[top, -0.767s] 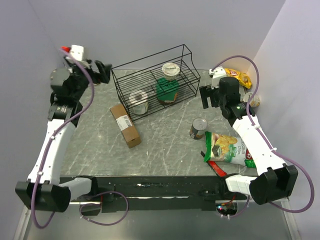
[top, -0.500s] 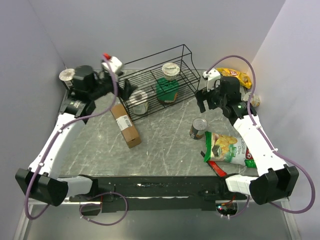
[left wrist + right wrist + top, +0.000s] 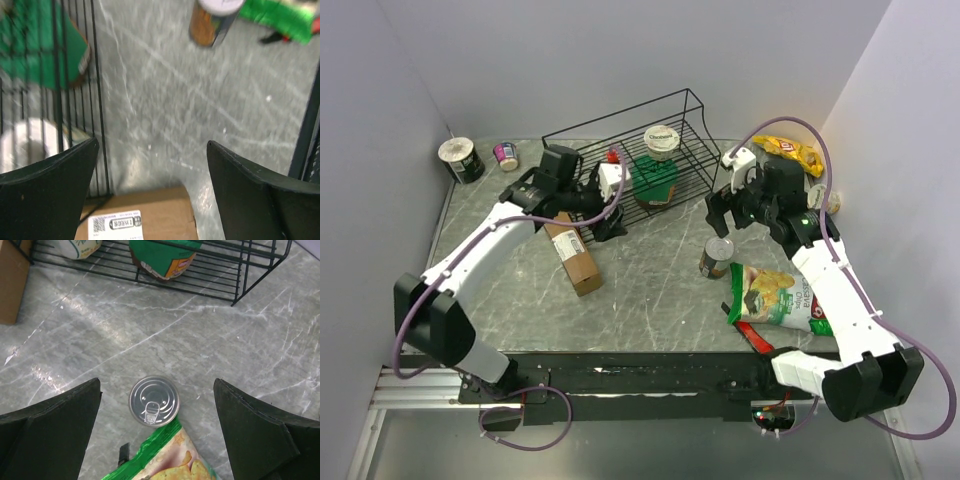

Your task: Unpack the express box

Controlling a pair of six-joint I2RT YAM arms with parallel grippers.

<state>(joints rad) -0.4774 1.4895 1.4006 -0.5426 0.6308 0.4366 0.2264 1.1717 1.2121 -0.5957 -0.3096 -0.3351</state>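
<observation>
Widely spread, left claw (image 3: 152,145) hangs by express box (image 3: 160,210) and wire rack (image 3: 99,100), right claw (image 3: 156,382) over can (image 3: 154,401).

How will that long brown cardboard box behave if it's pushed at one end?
The long brown cardboard box is probably stiff; its edges look straight. Lying flat on the smooth grey table, it would likely slide and swivel, not tip.

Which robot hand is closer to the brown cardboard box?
Left. The left gripper hovers open over the express box's far end. The right gripper hangs over the tin can, well away from the box.
</observation>
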